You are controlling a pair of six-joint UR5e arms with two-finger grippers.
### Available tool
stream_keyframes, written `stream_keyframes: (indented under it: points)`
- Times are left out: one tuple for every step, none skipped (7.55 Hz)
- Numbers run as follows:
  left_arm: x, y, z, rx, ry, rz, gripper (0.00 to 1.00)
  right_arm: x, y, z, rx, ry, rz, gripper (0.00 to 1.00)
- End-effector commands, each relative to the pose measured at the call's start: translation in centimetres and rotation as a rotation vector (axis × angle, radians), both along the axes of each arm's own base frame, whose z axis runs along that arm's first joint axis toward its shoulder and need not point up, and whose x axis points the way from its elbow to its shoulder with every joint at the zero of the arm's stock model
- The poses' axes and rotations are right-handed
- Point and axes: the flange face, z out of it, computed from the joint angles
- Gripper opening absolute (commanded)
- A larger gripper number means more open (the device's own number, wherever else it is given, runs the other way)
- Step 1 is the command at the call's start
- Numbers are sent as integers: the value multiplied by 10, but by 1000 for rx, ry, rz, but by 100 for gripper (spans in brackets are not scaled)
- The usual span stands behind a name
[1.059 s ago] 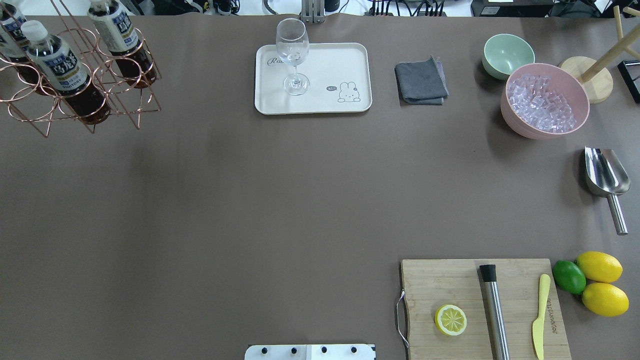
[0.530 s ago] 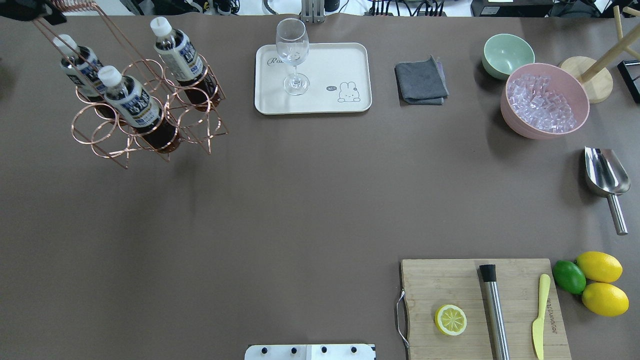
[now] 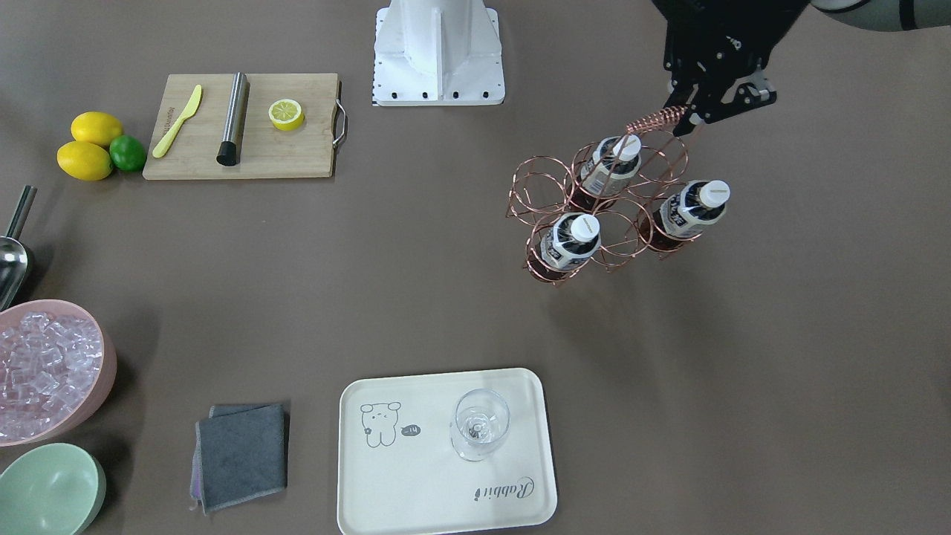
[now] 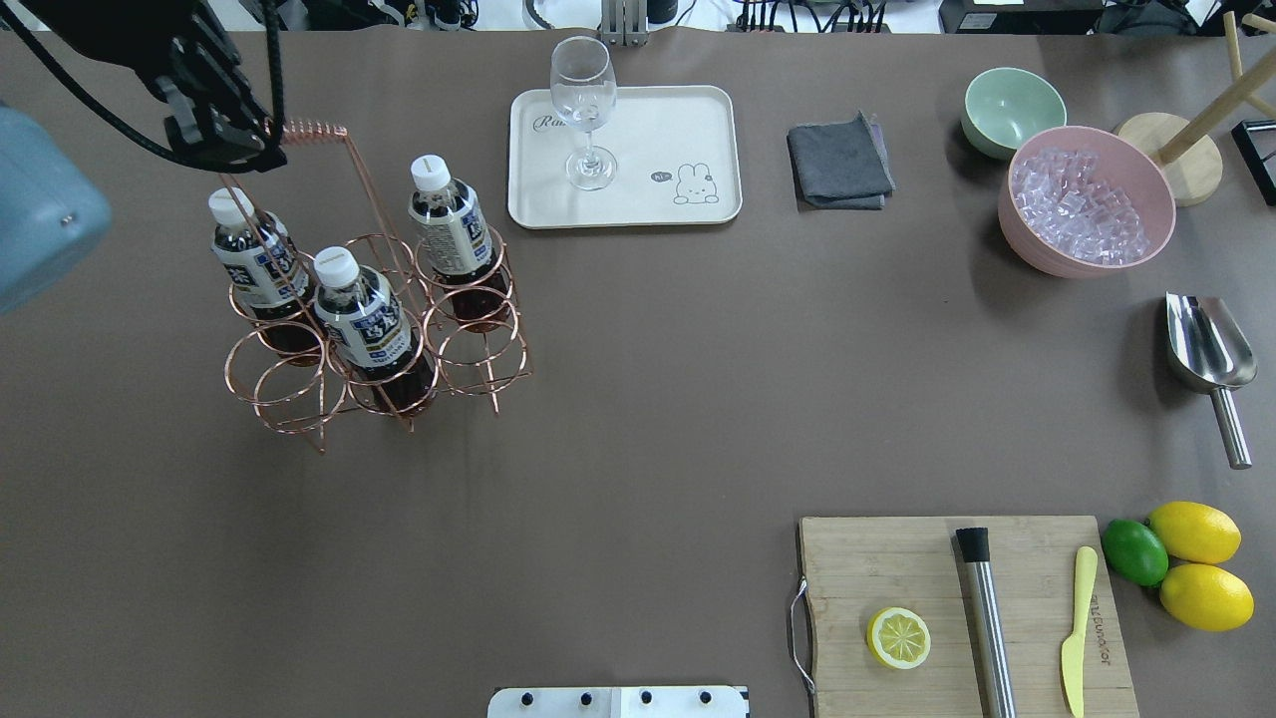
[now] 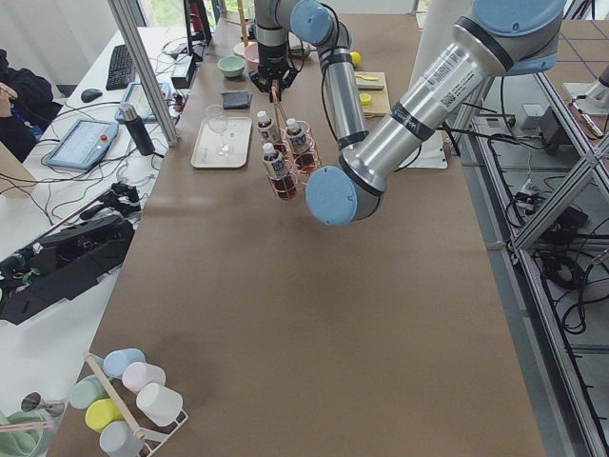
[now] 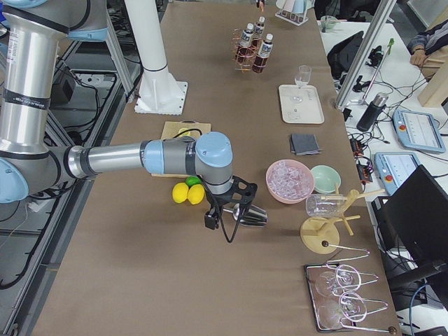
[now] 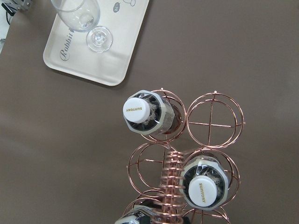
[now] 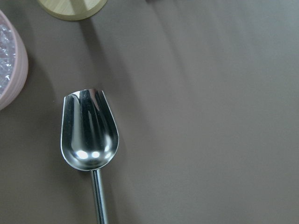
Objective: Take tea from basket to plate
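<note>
Three tea bottles (image 4: 359, 304) (image 4: 244, 254) (image 4: 451, 224) stand in the rose-gold wire basket (image 4: 289, 384) at the table's left. My left gripper (image 4: 261, 135) is shut on the left end of the basket's coiled handle (image 4: 311, 130); the front view shows this too (image 3: 657, 119). The basket hangs clear of the table. The cream plate (image 4: 638, 189) lies beyond the basket to its right and holds a wine glass (image 4: 583, 110). My right gripper shows only in the exterior right view (image 6: 234, 210), by the scoop, and it is open.
A grey cloth (image 4: 839, 162), a green bowl (image 4: 1009, 108) and a pink bowl of ice (image 4: 1085, 199) stand right of the plate. A metal scoop (image 4: 1206, 349) lies at the right edge. The cutting board (image 4: 897, 568) is near right, with lemons (image 4: 1196, 532) beside it.
The basket with its three bottles has moved right and toward the robot from the far left corner. My left arm has come into the overhead view with it.
</note>
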Motion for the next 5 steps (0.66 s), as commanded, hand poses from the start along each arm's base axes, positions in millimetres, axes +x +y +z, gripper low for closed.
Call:
stream_keyframes:
  points:
    - [49,28,-26,-39,35,38,0,-22,-3,-28,48,-2,-44,100]
    - [66,37,-30,-50,38,62,0,-24,-3,-34,53,-3,-42,100]
    - [81,42,-40,-59,45,76,0,-34,-4,-43,24,-10,-16,100]
    - [94,40,-48,-58,54,85,0,-40,-3,-52,-18,-18,34,100]
    - [109,34,-49,-48,64,96,0,-47,-3,-60,-14,-22,30,100]
